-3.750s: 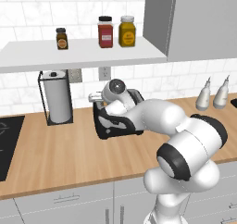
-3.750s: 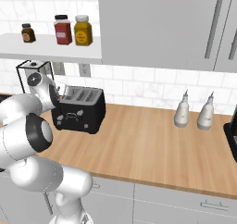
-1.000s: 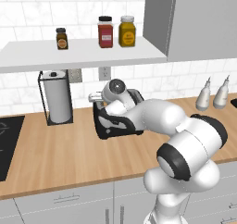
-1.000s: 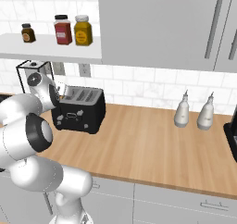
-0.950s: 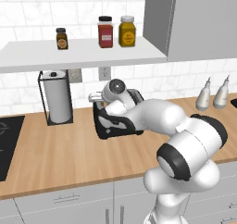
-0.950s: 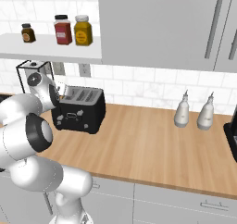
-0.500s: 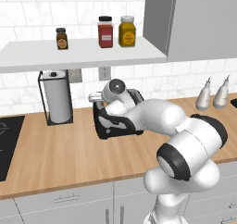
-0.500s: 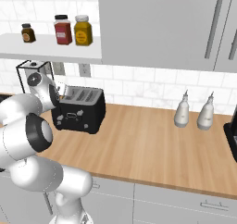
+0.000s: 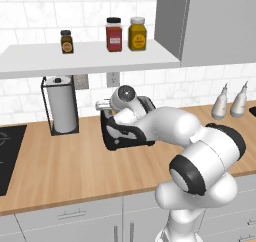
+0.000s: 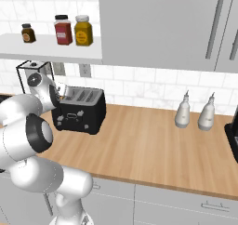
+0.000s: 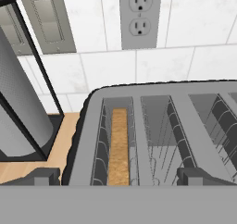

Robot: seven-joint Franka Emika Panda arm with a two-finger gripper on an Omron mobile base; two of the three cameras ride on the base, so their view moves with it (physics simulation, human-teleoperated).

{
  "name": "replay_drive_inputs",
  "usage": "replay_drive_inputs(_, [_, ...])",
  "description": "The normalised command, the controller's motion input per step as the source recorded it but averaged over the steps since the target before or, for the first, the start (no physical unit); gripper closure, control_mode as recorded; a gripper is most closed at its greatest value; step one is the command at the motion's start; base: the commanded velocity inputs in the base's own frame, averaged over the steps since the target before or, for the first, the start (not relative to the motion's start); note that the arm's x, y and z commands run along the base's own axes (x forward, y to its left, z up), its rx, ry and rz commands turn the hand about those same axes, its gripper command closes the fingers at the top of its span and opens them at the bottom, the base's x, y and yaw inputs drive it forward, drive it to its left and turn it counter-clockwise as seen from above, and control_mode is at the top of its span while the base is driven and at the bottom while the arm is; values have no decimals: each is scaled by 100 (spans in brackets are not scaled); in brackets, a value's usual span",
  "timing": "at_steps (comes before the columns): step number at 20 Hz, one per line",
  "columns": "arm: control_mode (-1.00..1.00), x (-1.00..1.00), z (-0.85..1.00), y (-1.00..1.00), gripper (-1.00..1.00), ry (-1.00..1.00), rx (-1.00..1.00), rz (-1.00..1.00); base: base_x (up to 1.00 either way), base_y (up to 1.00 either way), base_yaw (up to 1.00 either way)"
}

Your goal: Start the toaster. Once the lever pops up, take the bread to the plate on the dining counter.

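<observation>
One slice of bread [image 11: 119, 146] sits in the toaster [image 11: 157, 126], gripper [image 11: 118, 176] spread wide above it

The bread stands on edge in the leftmost slot as the hand view shows it, sunk down between the wires, and the gripper holds nothing, with one dark fingertip [image 11: 39, 176] on each side of the slots. The black toaster [image 9: 125, 133] stands on the wood worktop [image 10: 153, 145] by the tiled wall, just beside the paper-towel roll [image 9: 61, 103] in its black wire holder. Behind it the wall has an outlet [image 11: 140, 15]. Three spice jars [image 9: 114, 34] stand on the white shelf above
</observation>
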Motion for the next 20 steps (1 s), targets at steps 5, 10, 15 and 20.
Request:
replay_drive_inputs(5, [-100,0,0,0,-100,0,0,0,0,0,0])
replay_drive_inputs(10, [-100,0,0,0,-100,0,0,0,0,0,0])
replay_drive_inputs(15, [-100,0,0,0,-100,0,0,0,0,0,0])
replay_drive_inputs(20, [-100,0,0,0,-100,0,0,0,0,0,0])
